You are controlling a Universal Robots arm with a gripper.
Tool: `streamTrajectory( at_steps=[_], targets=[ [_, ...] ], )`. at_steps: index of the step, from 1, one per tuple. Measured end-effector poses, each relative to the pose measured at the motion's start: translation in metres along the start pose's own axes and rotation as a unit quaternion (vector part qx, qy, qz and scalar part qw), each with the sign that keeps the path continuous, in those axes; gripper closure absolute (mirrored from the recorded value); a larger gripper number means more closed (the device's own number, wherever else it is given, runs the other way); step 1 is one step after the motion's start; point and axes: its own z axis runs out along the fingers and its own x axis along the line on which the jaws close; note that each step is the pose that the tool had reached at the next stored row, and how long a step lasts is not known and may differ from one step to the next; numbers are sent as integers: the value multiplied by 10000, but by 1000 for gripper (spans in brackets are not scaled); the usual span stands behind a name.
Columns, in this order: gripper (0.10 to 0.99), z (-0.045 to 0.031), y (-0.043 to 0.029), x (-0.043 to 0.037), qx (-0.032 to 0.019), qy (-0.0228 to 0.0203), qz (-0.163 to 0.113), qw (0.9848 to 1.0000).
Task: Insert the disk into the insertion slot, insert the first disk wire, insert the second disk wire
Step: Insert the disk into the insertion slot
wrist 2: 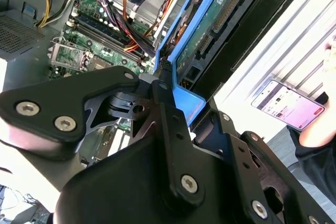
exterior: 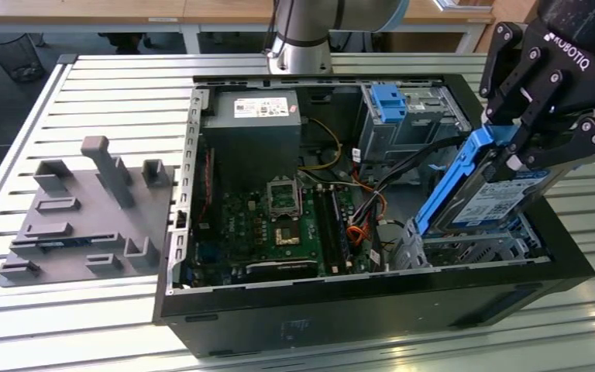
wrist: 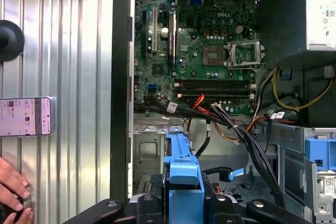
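A table of pale ribbed aluminium slats [exterior: 101, 85] fills the exterior view. Behind it stand light wooden desks [exterior: 122, 9] and a dark wire-mesh waste basket [exterior: 13, 54] on the floor. On the slats toward the exterior view's left lies a grey moulded plastic fixture plate with upright pegs [exterior: 80, 217]. The silver-grey cylindrical arm base [exterior: 303, 35] rises at the table's far edge. A black open-sided computer case [exterior: 380, 310] sits in the middle, showing a green motherboard [exterior: 276, 225], a grey boxy power supply [exterior: 251, 124] and a bundle of black and orange cables [exterior: 370, 209]. The black metal gripper [exterior: 533, 155] hangs over the case's corner on the exterior view's right. Its fingers are clamped onto the flat silver-grey disk with a white-and-blue label in a bright blue plastic carrier frame [exterior: 499, 200]. The disk is steeply tilted, with its upper end above the case rim. Its lower end is down at the low perforated sheet-metal insertion slot [exterior: 473, 248], and whether it is seated there cannot be told. In the second wrist view a smartphone with a lit screen [wrist: 26, 116] is held in a person's hand [wrist: 13, 192] outside the case.
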Motion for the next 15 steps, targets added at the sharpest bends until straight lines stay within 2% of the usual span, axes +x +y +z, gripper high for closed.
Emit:
streamTrajectory(
  at_steps=[8, 15],
  targets=[
    [722, 71, -3, 2, 0, -2, 0, 10000],
    [722, 98, -3, 3, 0, -2, 0, 10000]
  ],
)
